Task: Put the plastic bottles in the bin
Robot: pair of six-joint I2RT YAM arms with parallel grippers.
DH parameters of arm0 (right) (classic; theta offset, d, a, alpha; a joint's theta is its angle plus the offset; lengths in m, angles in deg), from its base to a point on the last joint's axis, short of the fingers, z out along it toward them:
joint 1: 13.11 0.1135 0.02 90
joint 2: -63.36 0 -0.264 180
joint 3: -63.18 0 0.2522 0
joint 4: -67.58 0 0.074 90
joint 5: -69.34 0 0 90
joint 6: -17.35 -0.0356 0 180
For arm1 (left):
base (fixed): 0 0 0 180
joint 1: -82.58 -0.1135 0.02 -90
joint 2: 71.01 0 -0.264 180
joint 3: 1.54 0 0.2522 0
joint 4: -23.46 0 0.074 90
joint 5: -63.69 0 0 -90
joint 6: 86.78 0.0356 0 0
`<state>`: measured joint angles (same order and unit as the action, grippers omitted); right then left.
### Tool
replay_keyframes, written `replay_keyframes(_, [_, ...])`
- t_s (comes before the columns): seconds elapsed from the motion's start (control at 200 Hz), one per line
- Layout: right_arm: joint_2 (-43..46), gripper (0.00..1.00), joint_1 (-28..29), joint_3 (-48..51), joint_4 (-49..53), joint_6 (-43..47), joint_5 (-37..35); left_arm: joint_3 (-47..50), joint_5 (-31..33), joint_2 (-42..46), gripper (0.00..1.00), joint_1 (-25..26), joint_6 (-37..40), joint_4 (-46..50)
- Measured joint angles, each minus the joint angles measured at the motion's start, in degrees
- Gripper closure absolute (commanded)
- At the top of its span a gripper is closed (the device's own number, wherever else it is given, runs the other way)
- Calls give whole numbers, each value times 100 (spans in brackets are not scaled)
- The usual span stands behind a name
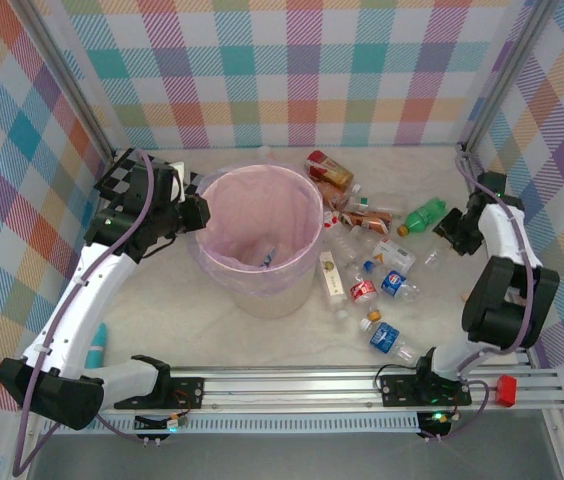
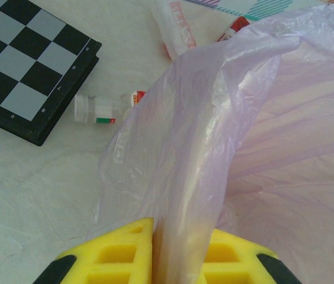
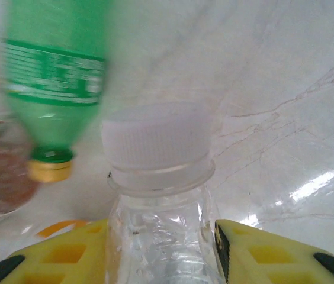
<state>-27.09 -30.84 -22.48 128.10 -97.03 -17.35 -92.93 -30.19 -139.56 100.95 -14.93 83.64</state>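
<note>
The pale pink bin [image 1: 262,292], lined with a lilac bag [image 2: 262,106], stands left of centre with one bottle [image 1: 267,258] lying inside. My left gripper [image 1: 197,212] [image 2: 179,236] is shut on the bag-covered rim at the bin's left side. Several plastic bottles lie right of the bin, among them a green one [image 1: 424,216] [image 3: 54,77], a red-labelled one [image 1: 362,290] and a blue-labelled one [image 1: 386,337]. My right gripper [image 1: 452,232] [image 3: 161,248] is at the far right beside the green bottle, closing on the neck of a clear white-capped bottle [image 3: 158,177].
A black-and-white checkerboard [image 1: 122,175] [image 2: 31,65] lies behind the left gripper, with a small clear bottle [image 2: 96,110] beside it. A teal object [image 1: 97,350] lies near the left arm. Checked walls close in the back and both sides.
</note>
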Motion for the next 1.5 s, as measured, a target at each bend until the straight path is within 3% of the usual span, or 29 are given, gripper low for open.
replay_keyframes(0.165, [741, 59, 22, -472, 195, -9, 785, -83, -13, -90, 86, 0, 20, 22])
replay_keyframes(0.31, [1115, 60, 413, -1217, 363, -107, 1679, -179, -42, -197, 87, -2, 87, 48])
replay_keyframes(0.53, [883, 62, 2347, -3029, 479, -280, 2337, -225, -57, -256, 89, 0, 118, 35])
replay_keyframes(0.705, [192, 62, 3912, -4437, 621, -260, 2356, -271, -55, -306, 90, -2, 133, 39])
replay_keyframes(0.92, [-968, 62, 5296, -5521, 1010, -37, 2234, -289, -28, -323, 91, -2, 149, 42])
replay_keyframes(1.13, [-1860, 62, 6070, -5569, 1327, 278, 1851, -358, 24, -363, 92, -2, 175, 131])
replay_keyframes(1.33, [-2065, 58, 6485, -4776, 1364, 387, 1051, -387, 57, -376, 93, -2, 227, 168])
replay_keyframes(1.46, [-2090, 52, 6577, -4242, 1224, 339, 721, -404, 55, -398, 94, -2, 260, 173])
replay_keyframes(1.5, [-2100, 47, 6588, -4116, 1154, 297, 673, -417, 52, -407, 94, -2, 262, 173])
